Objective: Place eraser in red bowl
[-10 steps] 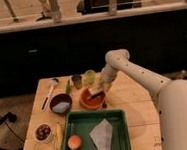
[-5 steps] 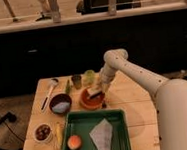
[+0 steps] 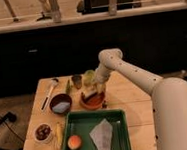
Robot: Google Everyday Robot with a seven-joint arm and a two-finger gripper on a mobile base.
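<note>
The red bowl [image 3: 93, 102] sits on the wooden table [image 3: 132, 103], just behind the green tray. My gripper [image 3: 94, 92] hangs right over the bowl, at the end of the white arm that reaches in from the right. A small pale spot [image 3: 89, 96] shows at the gripper tip above the bowl; I cannot tell whether it is the eraser.
A green tray [image 3: 77, 124] in front holds a pale grey cloth [image 3: 102, 135] and an orange fruit [image 3: 74, 142]. A dark maroon bowl [image 3: 61, 103], a small bowl of dark items [image 3: 42, 132], a banana [image 3: 59, 134], a spoon [image 3: 49, 91] and cups [image 3: 77, 80] stand to the left.
The gripper has stayed over the red bowl, with only a slight shift.
</note>
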